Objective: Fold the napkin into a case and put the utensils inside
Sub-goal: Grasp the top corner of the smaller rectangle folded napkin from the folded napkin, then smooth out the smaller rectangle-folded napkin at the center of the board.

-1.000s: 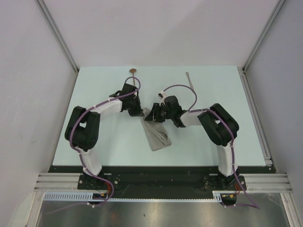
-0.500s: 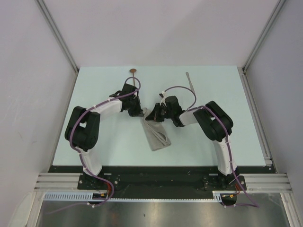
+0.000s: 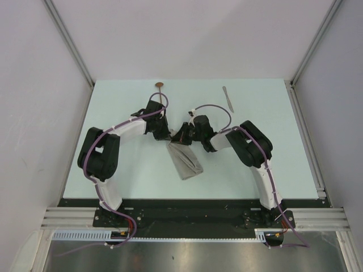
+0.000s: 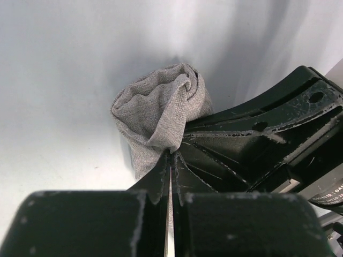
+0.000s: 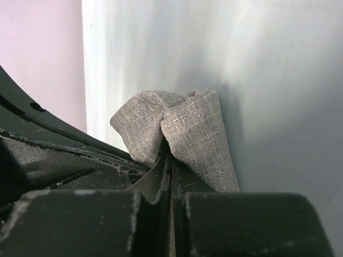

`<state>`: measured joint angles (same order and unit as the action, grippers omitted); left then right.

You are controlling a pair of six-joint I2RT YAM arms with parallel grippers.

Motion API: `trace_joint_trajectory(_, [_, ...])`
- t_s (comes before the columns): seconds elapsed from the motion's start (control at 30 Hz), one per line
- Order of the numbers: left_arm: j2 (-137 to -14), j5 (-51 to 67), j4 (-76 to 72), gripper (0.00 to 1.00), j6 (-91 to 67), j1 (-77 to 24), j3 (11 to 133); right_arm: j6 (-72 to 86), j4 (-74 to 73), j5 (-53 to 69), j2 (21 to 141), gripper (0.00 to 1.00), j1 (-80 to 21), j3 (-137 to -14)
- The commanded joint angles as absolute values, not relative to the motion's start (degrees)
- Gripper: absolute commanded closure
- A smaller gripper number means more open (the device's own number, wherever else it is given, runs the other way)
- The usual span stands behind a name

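Two black arms reach in over the pale table (image 3: 255, 164) and meet near its middle. On the left side, far back, lies the spoon (image 3: 160, 86). Its round brown bowl is near the back edge of the table, and its thin handle goes under the left arm. The left gripper (image 3: 165, 135) is pressed shut, its two fingers tight together with a fold of the napkin (image 3: 187, 162) pinched between the tips. The napkin is grey cloth, bunched up where the grippers hold it. The rest of it runs toward the near edge as a long folded strip on the table. Just to the right, the right gripper (image 3: 181, 135) is also clamped tight on the bunched end of the napkin, close beside the left one. Its camera shows a little hump of cloth sticking out past the closed fingers. Farther right and back, the knife (image 3: 228, 98) lies flat on the table, well apart from the napkin.
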<state>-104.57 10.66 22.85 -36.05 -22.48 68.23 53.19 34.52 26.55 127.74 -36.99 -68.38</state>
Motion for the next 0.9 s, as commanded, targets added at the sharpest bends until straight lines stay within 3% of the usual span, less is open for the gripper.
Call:
trace_joint_trajectory(0.0, [-105.5, 12.2, 22.8, 1.00, -37.5, -23.2, 68.9, 56.8, 39.5, 24.7, 128.9, 1.00, -37.4, -68.9])
trace_joint_trajectory(0.1, [-106.8, 12.5, 23.2, 1.00, -37.6, -22.3, 69.2, 53.9, 36.3, 24.7, 123.6, 1.00, -36.7, -64.8])
trace_joint_trajectory(0.37, [-106.4, 12.1, 23.2, 1.00, -37.0, -22.0, 69.2, 44.9, 22.1, 29.7, 114.2, 0.83, -34.2, -63.4])
trace_joint_trajectory(0.63, [-105.3, 12.9, 23.7, 0.99, -35.9, -22.0, 69.7, 39.6, 17.1, 28.2, 108.7, 0.82, -33.2, -56.9])
trace_joint_trajectory(0.73, [-105.3, 14.1, 23.8, 0.94, -35.6, -22.0, 70.0, 38.7, 16.4, 27.8, 107.8, 0.83, -34.6, -55.1])
trace_joint_trajectory(0.87, [-103.0, 12.3, 24.8, 0.64, -34.8, -22.1, 69.5, 38.9, 17.2, 26.5, 105.2, 0.84, -36.4, -52.9])
